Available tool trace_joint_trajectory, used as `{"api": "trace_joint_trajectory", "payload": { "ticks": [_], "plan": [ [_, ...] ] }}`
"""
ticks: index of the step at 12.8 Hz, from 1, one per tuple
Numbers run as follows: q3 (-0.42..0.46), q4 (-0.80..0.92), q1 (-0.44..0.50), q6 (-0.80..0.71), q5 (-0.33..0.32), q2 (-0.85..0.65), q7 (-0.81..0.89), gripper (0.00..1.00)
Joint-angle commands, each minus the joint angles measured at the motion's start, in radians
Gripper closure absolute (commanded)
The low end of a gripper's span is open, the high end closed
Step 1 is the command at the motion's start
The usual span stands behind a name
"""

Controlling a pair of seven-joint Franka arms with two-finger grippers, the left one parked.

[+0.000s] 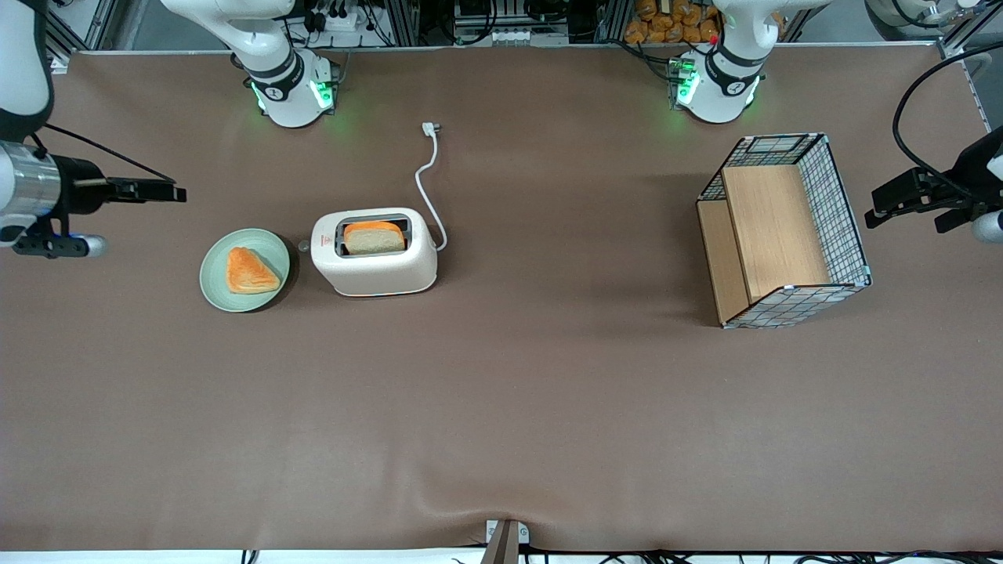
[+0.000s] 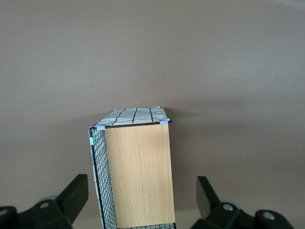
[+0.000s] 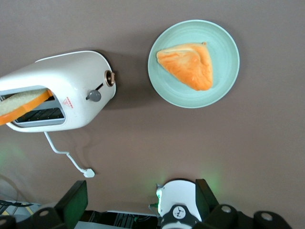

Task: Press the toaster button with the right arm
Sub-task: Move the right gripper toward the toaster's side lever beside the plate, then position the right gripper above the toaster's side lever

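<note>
The cream-white toaster (image 1: pixel 374 262) stands on the brown table with a bread slice (image 1: pixel 374 237) upright in its top slot. It also shows in the right wrist view (image 3: pixel 71 76). The small grey button (image 3: pixel 94 96) sticks out of the toaster's narrow end face, which faces the green plate (image 1: pixel 211 282); in the front view it is a tiny nub (image 1: pixel 304 245). My right gripper (image 1: pixel 179 193) is open and empty. It hangs apart from the toaster, toward the working arm's end of the table, past the plate. In the right wrist view the gripper (image 3: pixel 140 185) holds nothing between its jaws.
The green plate (image 3: pixel 228 71) holds an orange toast wedge (image 1: pixel 251 270) beside the button end. A white cord (image 1: pixel 427 176) runs from the toaster away from the front camera. A wire basket with wooden shelves (image 1: pixel 783 227) stands toward the parked arm's end. The working arm's base (image 1: pixel 290 86) stands at the table's back edge.
</note>
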Motion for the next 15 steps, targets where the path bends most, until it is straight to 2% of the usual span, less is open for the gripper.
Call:
{"api": "trace_joint_trajectory", "payload": {
  "ticks": [1,3,5,6,7,10,11,13,15],
  "plan": [
    [0.012,-0.091,0.007,0.074,0.058,-0.018,0.004,0.00],
    [0.012,-0.143,0.039,0.110,0.068,-0.013,0.010,0.00],
    [0.012,-0.157,0.081,0.115,0.077,0.007,0.100,0.03],
    [0.012,-0.157,0.105,0.122,0.077,0.018,0.137,0.18],
    [0.012,-0.158,0.122,0.134,0.077,0.024,0.154,0.28],
    [0.014,-0.164,0.136,0.150,0.093,0.059,0.155,0.72],
    [0.014,-0.164,0.136,0.151,0.104,0.070,0.155,0.82],
    [0.014,-0.164,0.145,0.170,0.118,0.094,0.155,0.95],
    [0.014,-0.166,0.174,0.194,0.120,0.104,0.155,1.00]
  ]
}}
